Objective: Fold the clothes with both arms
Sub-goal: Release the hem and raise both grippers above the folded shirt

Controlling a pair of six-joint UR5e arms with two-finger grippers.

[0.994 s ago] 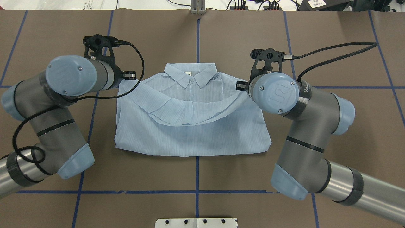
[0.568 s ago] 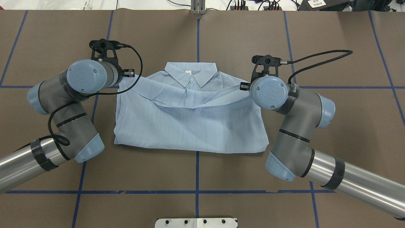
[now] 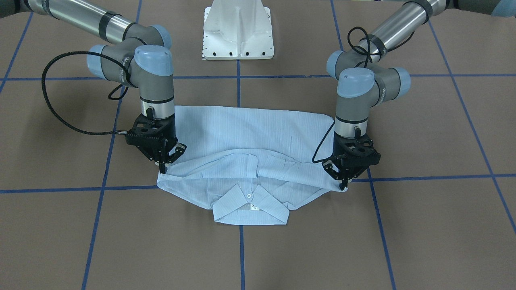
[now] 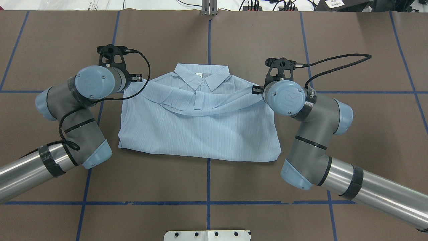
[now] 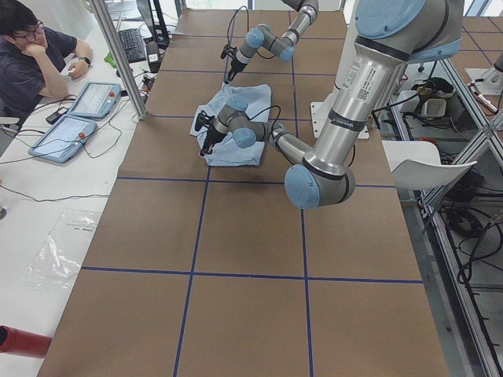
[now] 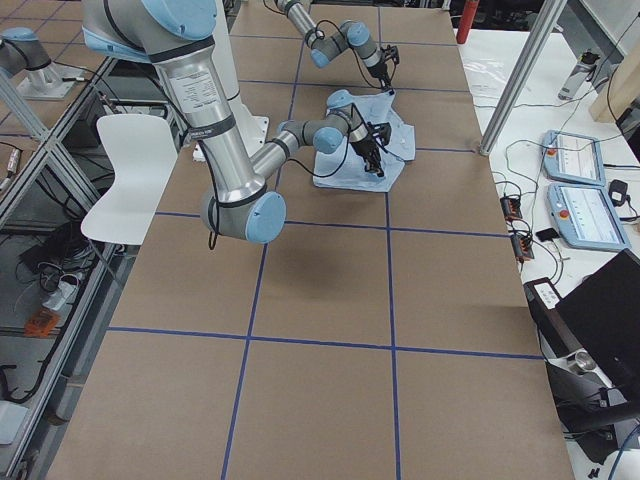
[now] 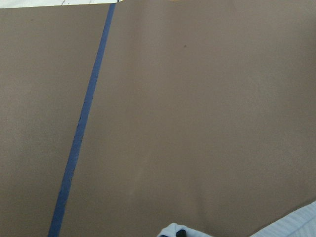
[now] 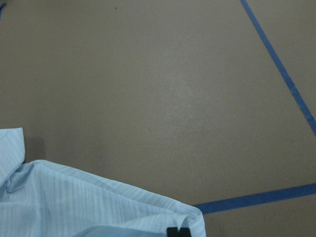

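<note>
You've got the brown table [image 4: 207, 33] w/ the shirt [image 4: 200, 130] lying mid-table. Its folded-over edge sags btwn the two tools: left tool [image 3: 343, 183] and right tool [image 3: 162, 168] each pinch an end corner. Collar [image 4: 202, 76] sits on the far side from the robot.

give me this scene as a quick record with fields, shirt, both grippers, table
shirt: light blue, button-up, lower part folded up over the chest
collar: flat, on the side far from the robot
folded edge: pinched at both ends, sagging in the middle just short of the collar
left gripper: shut on one end of the edge
right gripper: shut on the other end
table: brown cover, blue tape lines
fold: laid down on the shirt
</note>
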